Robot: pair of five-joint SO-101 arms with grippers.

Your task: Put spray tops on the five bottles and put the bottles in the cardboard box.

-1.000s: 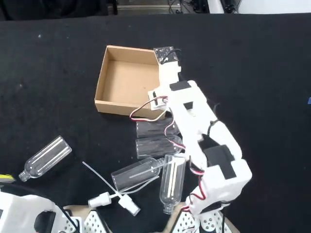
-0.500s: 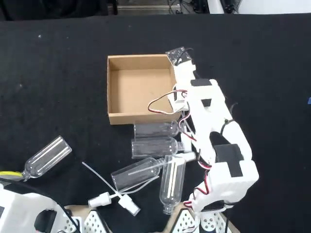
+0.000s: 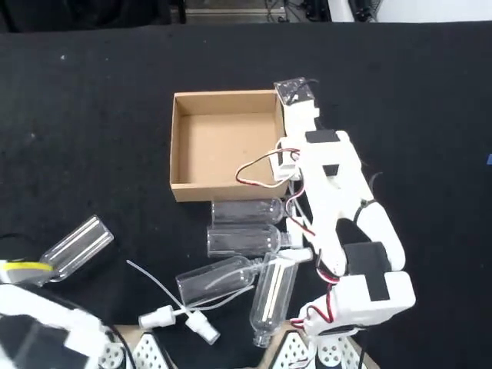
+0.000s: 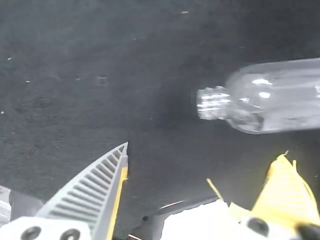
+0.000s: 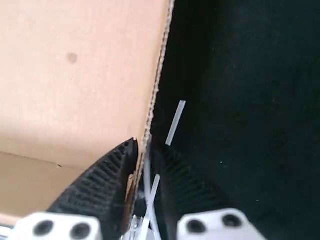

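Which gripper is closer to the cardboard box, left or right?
Right. The right gripper pinches a wall of the cardboard box; the left gripper sits far off, open near a lone bottle.

Your two arms: white plastic shells with black motor blocks.
In the high view your right arm (image 3: 338,223), at 5 o'clock, is white angular plastic with black servo blocks set into it, and thin red, white and black wires (image 3: 257,165) loop off its side. The right gripper (image 5: 145,147) has two black ribbed fingers on white mounts with round screw holes. Your left arm (image 3: 42,334), at 7 o'clock, is white with black parts too. The left gripper (image 4: 205,152) has one grey ribbed finger edged in yellow and one wrapped in yellow tape, on a white base with dark screw holes.
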